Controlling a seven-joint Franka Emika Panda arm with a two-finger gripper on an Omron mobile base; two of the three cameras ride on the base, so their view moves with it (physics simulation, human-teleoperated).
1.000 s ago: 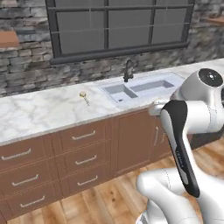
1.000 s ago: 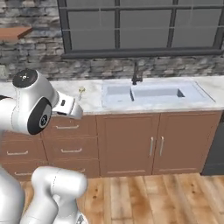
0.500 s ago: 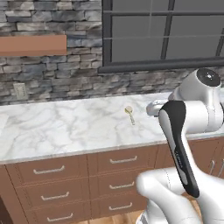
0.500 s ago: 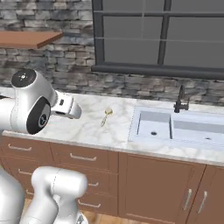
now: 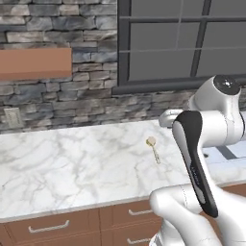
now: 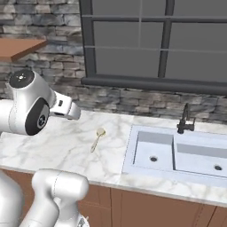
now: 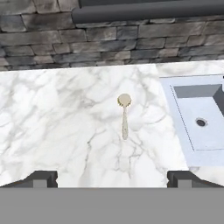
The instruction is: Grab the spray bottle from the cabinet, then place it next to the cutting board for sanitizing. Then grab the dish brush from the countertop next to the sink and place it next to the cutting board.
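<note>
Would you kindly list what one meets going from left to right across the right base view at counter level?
Robot arm → dish brush lying on the countertop → sink with its faucet at the back.

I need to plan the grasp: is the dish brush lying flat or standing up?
Lying flat. The dish brush rests full length on the countertop, round head toward the stone wall, beside the sink. The gripper is open above it.

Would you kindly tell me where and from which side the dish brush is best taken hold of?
Probably at the middle of the thin handle of the dish brush, coming straight down from above: it lies flat on the countertop, with bare marble around it. The tool should close across the handle.
</note>
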